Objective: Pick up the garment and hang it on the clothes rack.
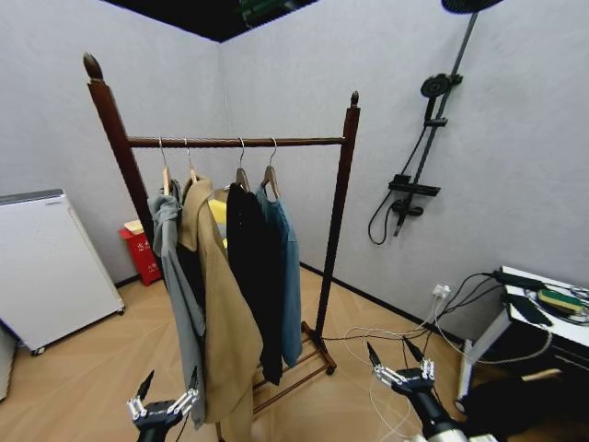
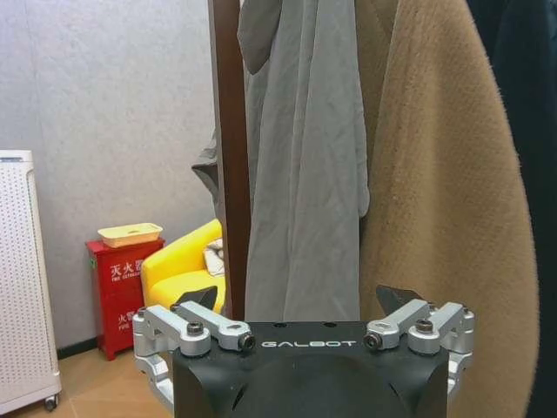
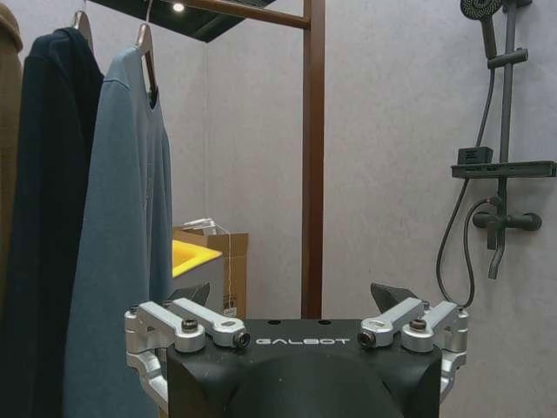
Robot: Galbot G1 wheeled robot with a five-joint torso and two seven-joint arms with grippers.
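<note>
The garment (image 1: 289,276), a teal-blue long-sleeved top on a wooden hanger, hangs at the right end of the bar of the clothes rack (image 1: 235,142). It hangs beside a black garment (image 1: 253,276). In the right wrist view the garment (image 3: 122,244) hangs ahead, between the black one and the rack's post (image 3: 313,157). My right gripper (image 1: 390,351) is low, to the right of the rack's base, open and empty (image 3: 287,296). My left gripper (image 1: 171,378) is low in front of the rack's left half, open and empty (image 2: 298,300), facing a grey garment (image 2: 300,174).
A tan coat (image 1: 221,313) and the grey garment (image 1: 175,267) hang left of the black one. A white appliance (image 1: 46,267) and a red box (image 1: 140,250) stand at the left. Cables (image 1: 386,336) lie on the floor by a table (image 1: 552,324) on the right. A shower fixture (image 1: 419,157) hangs on the wall.
</note>
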